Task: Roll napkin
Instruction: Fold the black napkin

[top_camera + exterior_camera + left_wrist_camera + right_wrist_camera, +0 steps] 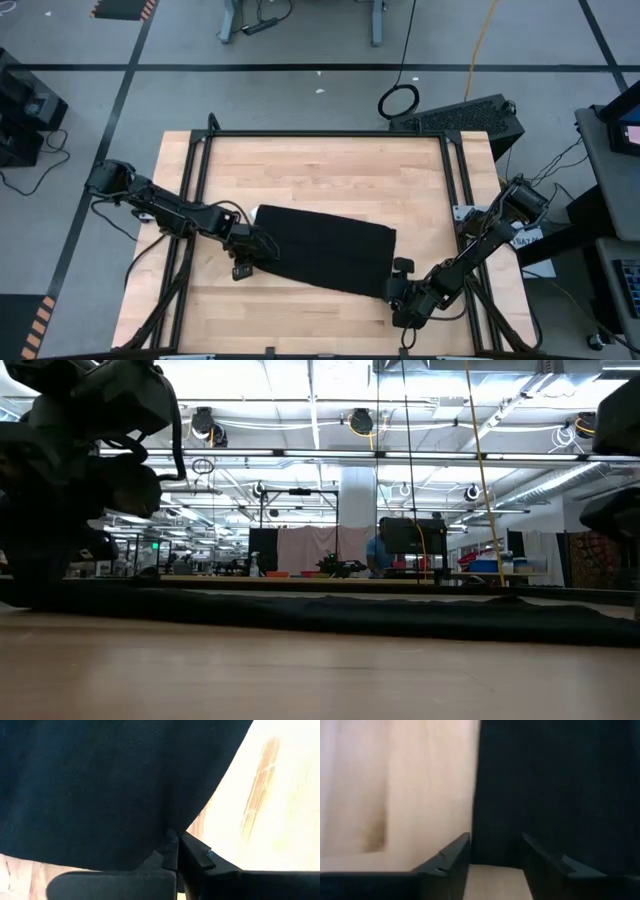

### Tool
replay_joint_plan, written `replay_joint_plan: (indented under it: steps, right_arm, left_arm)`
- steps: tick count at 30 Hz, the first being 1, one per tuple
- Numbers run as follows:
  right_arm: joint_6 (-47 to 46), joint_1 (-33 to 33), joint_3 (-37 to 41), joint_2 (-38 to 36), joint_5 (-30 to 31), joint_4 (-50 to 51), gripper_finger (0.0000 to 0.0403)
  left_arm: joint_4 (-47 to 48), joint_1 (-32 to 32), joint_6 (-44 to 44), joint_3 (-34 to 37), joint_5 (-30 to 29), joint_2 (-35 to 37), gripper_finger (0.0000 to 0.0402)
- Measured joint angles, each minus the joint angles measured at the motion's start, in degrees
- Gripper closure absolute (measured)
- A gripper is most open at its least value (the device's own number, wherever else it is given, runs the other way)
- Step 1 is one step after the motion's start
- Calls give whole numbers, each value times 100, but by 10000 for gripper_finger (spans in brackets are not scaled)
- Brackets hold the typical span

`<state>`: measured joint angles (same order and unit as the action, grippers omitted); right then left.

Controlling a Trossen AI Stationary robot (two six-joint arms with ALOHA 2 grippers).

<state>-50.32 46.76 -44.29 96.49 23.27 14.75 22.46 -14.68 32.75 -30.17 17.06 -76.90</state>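
Note:
The black napkin (325, 245) lies spread flat on the wooden table (320, 170), a little askew; in the low view it is a thin dark band (350, 615). My left gripper (263, 250) is at the napkin's near left corner, shut on the cloth (100, 785). My right gripper (397, 290) is at the near right corner, its fingers apart (495, 855). The napkin's near edge (495, 862) runs across the gap between them. My left gripper pinches the napkin's near left corner (167, 832) between its two shut fingers. It comes slanting down from the table's left. The cloth puckers toward the fingertips, and the rest of the napkin lies on the wood. My right gripper's fingers (455, 852) straddle the near right corner; I cannot tell whether they touch the cloth.
Black frame rails (200, 150) run along the table's left, far and right sides. Bare wood shows beyond the napkin toward the far edge and along the near edge (300, 320). A black case (460, 115) stands off the far right corner.

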Motion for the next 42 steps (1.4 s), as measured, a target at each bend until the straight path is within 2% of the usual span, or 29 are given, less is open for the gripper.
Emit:
replay_joint_plan:
  steps: [6,8,15,21,25,30,35,37,40,42]
  right_arm:
    - [2,-7,29,-20,-299,136,368]
    - [0,-7,32,-24,-387,121,392]
    - [-330,-7,65,-483,-1087,198,399]
    - [-120,-8,63,-997,-1622,216,400]
    - [-117,-33,63,-1260,-1907,237,400]
    - [26,-161,63,-1559,-2421,299,400]
    - [571,-467,63,-1901,-3313,464,401]
    - [766,-602,63,-2038,-3437,628,401]
    - [1069,-832,61,-2182,-3579,937,401]
    - [1259,-997,61,-2212,-3589,1215,401]
  left_arm:
    - [-33,-42,151,-2,-1,0,395]
    - [-111,-42,256,-2,95,0,395]
    - [-251,-77,851,-162,1008,10,395]
    - [-308,-85,896,-642,1918,11,395]
    - [-330,-85,996,-864,2323,11,395]
    - [-548,6,1200,-881,2631,11,395]
    - [-563,257,1337,-883,3063,11,395]
    - [-559,371,1332,-883,3207,11,395]
    - [-538,533,1113,-883,3194,11,395]
    - [-493,639,792,-883,2954,11,395]
